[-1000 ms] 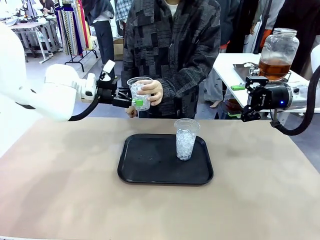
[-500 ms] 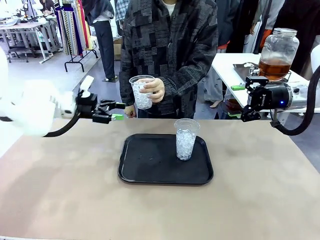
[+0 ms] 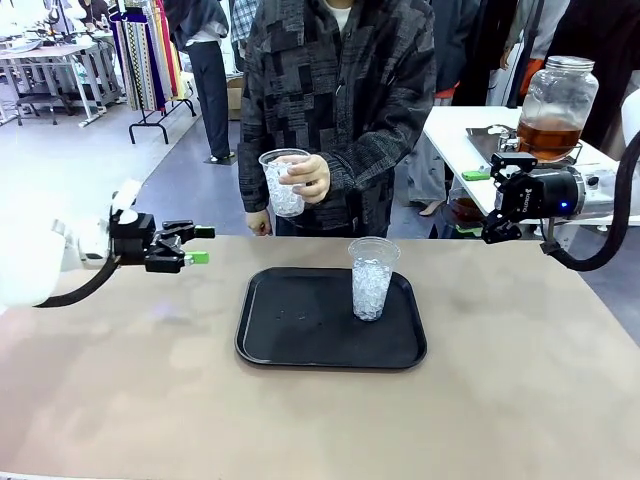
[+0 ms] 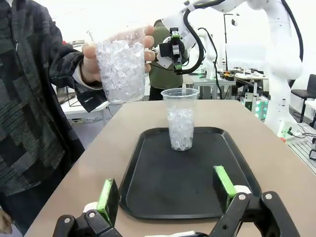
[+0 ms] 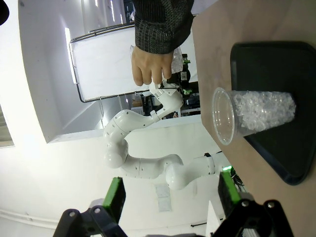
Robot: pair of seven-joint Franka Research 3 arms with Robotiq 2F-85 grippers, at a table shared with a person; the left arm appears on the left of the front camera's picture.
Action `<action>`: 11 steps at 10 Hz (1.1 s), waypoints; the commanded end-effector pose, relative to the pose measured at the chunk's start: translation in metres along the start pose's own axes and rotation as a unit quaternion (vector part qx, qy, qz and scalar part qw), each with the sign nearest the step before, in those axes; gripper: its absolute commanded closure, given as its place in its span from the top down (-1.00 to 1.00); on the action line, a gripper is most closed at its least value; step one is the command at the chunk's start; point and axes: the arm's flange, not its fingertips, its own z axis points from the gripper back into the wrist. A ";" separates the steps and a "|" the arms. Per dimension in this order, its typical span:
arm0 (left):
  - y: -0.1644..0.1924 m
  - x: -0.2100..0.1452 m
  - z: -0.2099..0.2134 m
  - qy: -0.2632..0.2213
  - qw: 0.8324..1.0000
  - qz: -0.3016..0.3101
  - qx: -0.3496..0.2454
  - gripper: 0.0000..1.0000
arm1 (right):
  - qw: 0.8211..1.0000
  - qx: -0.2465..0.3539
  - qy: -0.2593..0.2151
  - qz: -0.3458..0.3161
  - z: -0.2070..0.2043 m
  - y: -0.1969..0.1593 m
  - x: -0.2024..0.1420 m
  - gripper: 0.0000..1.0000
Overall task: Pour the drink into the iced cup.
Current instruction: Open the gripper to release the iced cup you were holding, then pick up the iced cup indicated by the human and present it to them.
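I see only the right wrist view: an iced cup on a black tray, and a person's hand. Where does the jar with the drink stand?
Observer: The jar, lid on, stands on a white side table at the robot's right, beyond the right gripper.
Operator: What does the hand hold?
Observer: The person's hand holds a second cup filled with crushed ice, held up in the air.
Operator: And the left gripper?
Observer: The left gripper is open and empty, over the table left of the tray.
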 end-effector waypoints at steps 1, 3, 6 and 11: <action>-0.004 0.001 0.003 0.003 1.000 -0.015 -0.009 1.00 | 1.000 0.001 -0.001 0.004 0.000 0.002 0.000 1.00; 0.000 0.000 0.000 0.000 1.000 0.000 0.000 1.00 | 1.000 0.001 -0.001 0.004 0.000 0.002 0.000 1.00; 0.000 0.000 0.000 0.000 1.000 0.000 0.000 1.00 | 1.000 0.001 -0.001 0.004 0.000 0.002 0.000 1.00; 0.000 0.000 0.000 0.000 1.000 0.000 0.000 1.00 | 1.000 0.001 -0.001 0.004 0.000 0.002 0.000 1.00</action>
